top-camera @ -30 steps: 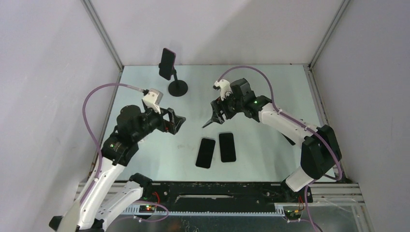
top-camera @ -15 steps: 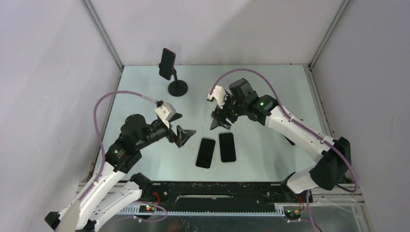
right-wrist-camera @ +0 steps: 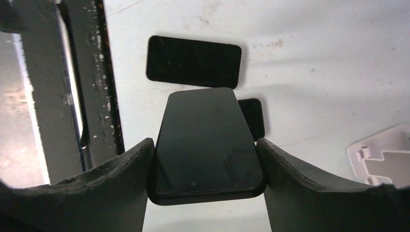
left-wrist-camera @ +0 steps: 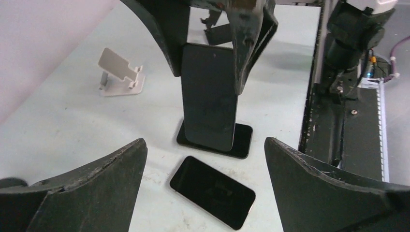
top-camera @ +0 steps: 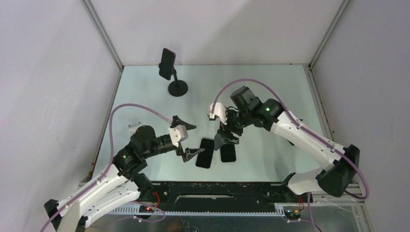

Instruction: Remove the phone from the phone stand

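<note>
Currently the right gripper [top-camera: 226, 139] pinches a black phone [left-wrist-camera: 209, 104] upright over a flat phone [left-wrist-camera: 243, 140], left gripper [top-camera: 196, 139] spread; probable next move: handover to the left gripper.

Table [top-camera: 270, 87], contents by position.
- Far left corner: pedestal stand [top-camera: 177, 88], its base on the surface, with the mounted phone [top-camera: 167, 63] held at its top.
- Left side, mid-depth: folding stand [left-wrist-camera: 121, 72], on its own and well apart from the pedestal stand.
- Centre, toward the near edge: left flat phone [top-camera: 207, 154] and right flat phone [top-camera: 228, 154], lying side by side and just apart.
- Above the right flat phone: upright phone [right-wrist-camera: 208, 145], clamped by its long edges between the fingers of the right gripper [top-camera: 225, 139]. Its lower end is over that phone; contact cannot be told.
</note>
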`<state>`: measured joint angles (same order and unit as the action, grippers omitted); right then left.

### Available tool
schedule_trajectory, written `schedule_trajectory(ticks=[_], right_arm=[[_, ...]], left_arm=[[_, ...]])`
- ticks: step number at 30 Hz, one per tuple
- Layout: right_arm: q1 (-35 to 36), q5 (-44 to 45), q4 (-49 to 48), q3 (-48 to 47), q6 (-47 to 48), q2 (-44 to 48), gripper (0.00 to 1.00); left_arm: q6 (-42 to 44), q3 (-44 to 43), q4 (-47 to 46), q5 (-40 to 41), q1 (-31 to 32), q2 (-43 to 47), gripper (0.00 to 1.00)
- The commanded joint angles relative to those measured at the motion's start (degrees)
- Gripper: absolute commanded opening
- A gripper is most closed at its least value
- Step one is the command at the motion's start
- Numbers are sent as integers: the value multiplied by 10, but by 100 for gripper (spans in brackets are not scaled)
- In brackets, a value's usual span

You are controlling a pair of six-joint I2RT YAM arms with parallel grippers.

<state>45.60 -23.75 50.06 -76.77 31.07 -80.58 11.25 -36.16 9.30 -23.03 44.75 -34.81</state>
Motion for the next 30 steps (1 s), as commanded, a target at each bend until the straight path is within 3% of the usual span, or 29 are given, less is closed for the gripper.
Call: schedule_trajectory(ticks=[1,11,30], right_arm=[[13,-66,6,-26,26,70,1],[45,-92,26,-26,24,138,1],[84,-45,29,-34,28,135,0]], left_arm=[[21,16,-57,20,43,3,100],[29,25,-139,64,138,-64,100],[-4,10,-192,70,164,-129,100]])
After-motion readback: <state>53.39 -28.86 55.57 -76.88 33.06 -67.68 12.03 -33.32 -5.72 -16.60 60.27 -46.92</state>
